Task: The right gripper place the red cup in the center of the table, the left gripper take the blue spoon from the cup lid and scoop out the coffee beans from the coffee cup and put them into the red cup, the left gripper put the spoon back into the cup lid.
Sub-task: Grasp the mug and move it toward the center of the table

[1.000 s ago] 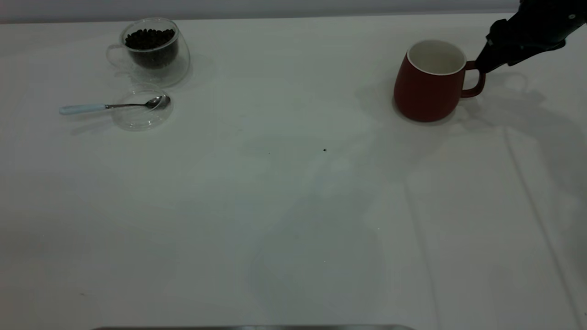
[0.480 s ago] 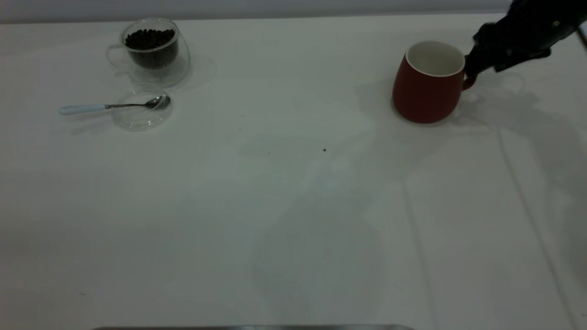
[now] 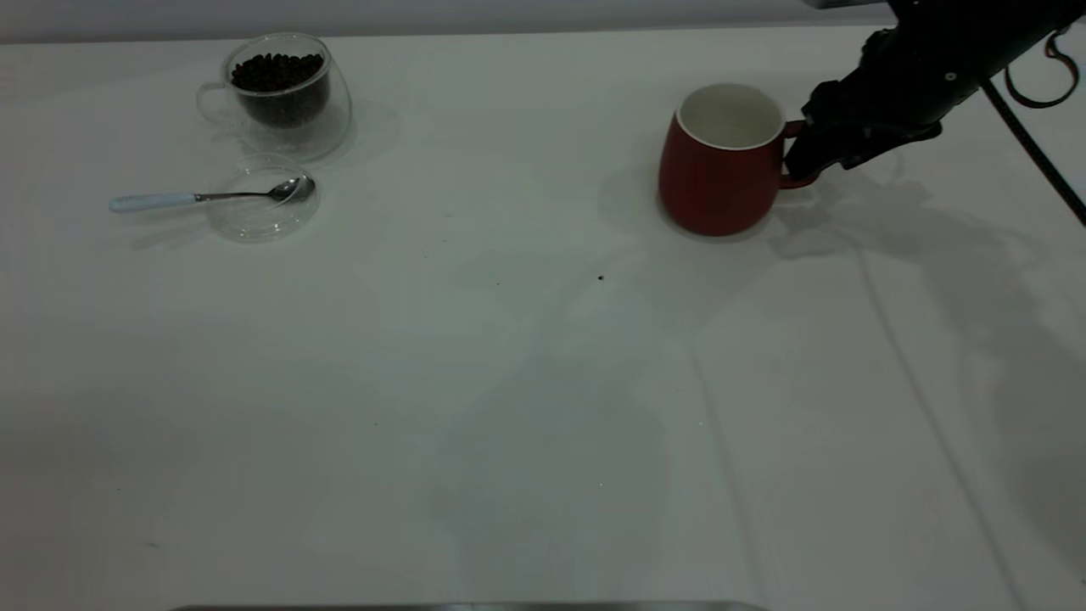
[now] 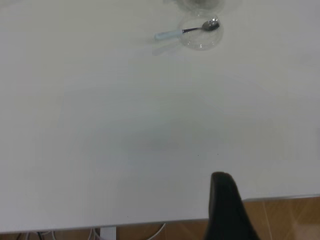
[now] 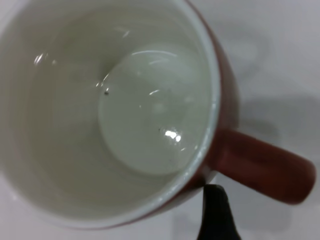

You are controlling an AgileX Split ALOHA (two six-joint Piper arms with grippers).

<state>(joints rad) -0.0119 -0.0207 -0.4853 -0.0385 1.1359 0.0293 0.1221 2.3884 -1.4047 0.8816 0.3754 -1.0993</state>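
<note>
The red cup [image 3: 721, 170], held by its handle in the closed right pincer [image 3: 802, 161], is right of the bench [image 3: 509, 382] centre; scooping is not begun.

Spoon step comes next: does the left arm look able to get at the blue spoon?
Probably yes. The blue spoon lies with its bowl on the cup lid, its handle sticking out over bare table, and nothing stands between it and the left pincer.

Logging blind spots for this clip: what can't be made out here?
- Right hand: its grip on the red cup handle is masked by its own dark body in the exterior view.
- Left hand: only one finger shows in its wrist view, so its opening is unreadable.
- Coffee cup: cropped in the left wrist view.
</note>
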